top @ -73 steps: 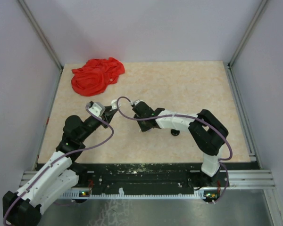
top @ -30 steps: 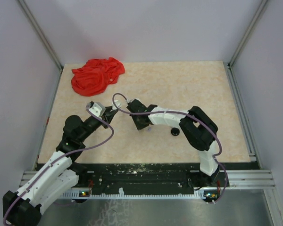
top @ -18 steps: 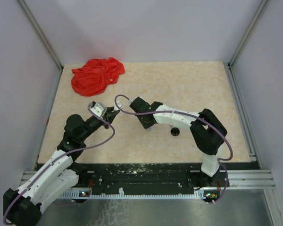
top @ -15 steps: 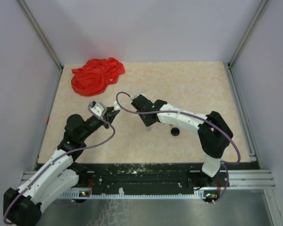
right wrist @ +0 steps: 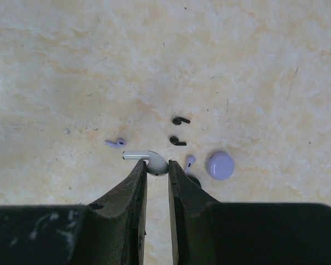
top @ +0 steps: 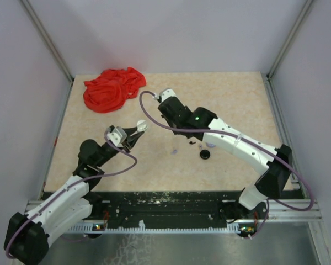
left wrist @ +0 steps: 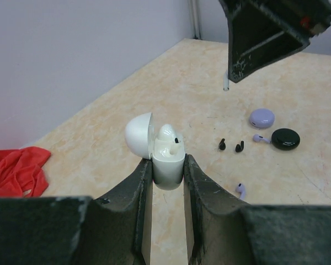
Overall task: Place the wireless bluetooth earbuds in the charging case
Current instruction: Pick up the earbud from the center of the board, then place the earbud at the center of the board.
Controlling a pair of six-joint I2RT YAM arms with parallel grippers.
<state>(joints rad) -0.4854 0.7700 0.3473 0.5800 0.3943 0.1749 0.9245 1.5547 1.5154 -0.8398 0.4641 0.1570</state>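
Earbud (right wrist: 143, 157) pinched by right gripper (right wrist: 157, 167), open case (left wrist: 166, 148) clamped by left gripper (left wrist: 168, 169).
Thin pinch: it could twist loose if it meets the case askew.

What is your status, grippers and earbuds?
Left gripper shut on open white charging case. Right gripper shut on white earbud. Nothing seen between them.

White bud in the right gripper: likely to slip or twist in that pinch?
Probably very light: the white earbud is tiny beside the lavender case. Likely slippery and apt to pivot, since the right gripper pinches only its glossy rounded head, with the stem sticking out sideways. It looks like rigid plastic, so it probably won't flex.
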